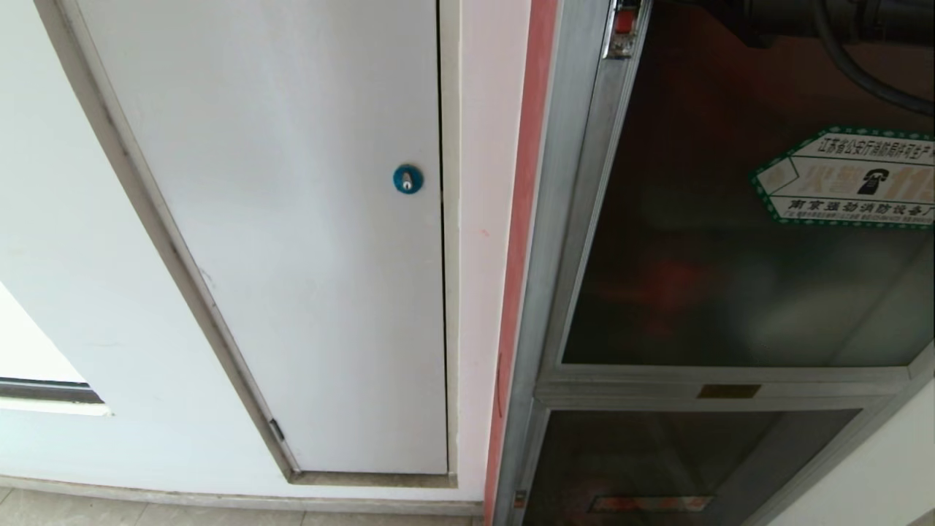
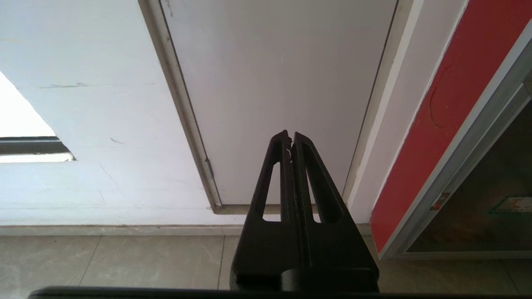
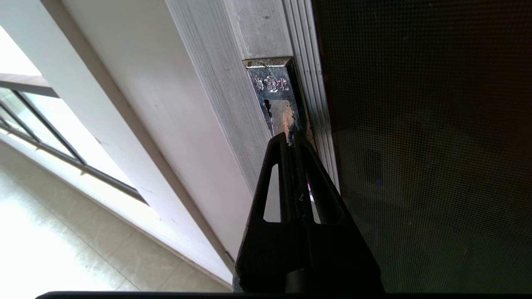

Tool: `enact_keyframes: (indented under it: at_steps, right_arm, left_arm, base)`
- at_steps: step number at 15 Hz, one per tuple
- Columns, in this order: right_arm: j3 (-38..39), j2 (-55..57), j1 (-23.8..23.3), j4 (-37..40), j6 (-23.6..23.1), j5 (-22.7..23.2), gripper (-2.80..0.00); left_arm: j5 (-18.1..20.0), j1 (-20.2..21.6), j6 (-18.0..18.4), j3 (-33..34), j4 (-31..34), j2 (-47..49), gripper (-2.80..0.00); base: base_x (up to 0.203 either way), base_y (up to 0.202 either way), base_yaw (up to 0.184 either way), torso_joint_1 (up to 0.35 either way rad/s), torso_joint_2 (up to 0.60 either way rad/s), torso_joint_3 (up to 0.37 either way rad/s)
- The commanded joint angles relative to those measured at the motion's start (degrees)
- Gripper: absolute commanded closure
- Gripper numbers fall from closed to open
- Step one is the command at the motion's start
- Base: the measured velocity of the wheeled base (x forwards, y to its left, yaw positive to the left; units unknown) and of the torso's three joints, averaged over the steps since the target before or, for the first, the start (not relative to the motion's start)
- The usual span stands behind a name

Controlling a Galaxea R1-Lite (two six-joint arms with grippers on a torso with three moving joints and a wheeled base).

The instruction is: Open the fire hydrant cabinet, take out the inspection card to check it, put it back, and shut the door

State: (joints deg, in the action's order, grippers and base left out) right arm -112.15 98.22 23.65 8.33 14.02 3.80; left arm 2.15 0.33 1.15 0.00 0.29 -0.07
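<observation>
While the door (image 1: 738, 241) is shut and the inspection card cannot be seen behind its dark glass, the right gripper (image 3: 293, 139) is held with fingers clenched on nothing, tips at the metal latch plate (image 3: 276, 97) on the door's frame edge. The latch is best pressed or hooked squarely, then the edge drawn outward steadily, without slipping onto the glass just beside the fingers. The door stands upright, its long axis vertical, face toward the robot. The left gripper (image 2: 291, 137) is parked, clenched, well apart from it.
</observation>
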Motion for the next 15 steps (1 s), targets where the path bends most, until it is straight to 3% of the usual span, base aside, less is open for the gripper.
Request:
enact_keyframes:
  at_steps: [1,15]
  right_arm:
    - [-0.17,0.87,0.08,0.19,0.01,0.06,0.0]
    - [-0.71,2.91,-0.01,-0.77,-0.31,-0.2,0.0]
  left_arm:
    - [-0.04,0.02,0.0,0.0,-0.01,0.07,0.0]
    - [-0.04,0.02,0.0,0.0,0.0,0.07,0.0]
  base:
    - [0.0,0.0,0.0,0.0,0.0,0.0]
    - [0.0,0.0,0.0,0.0,0.0,0.0]
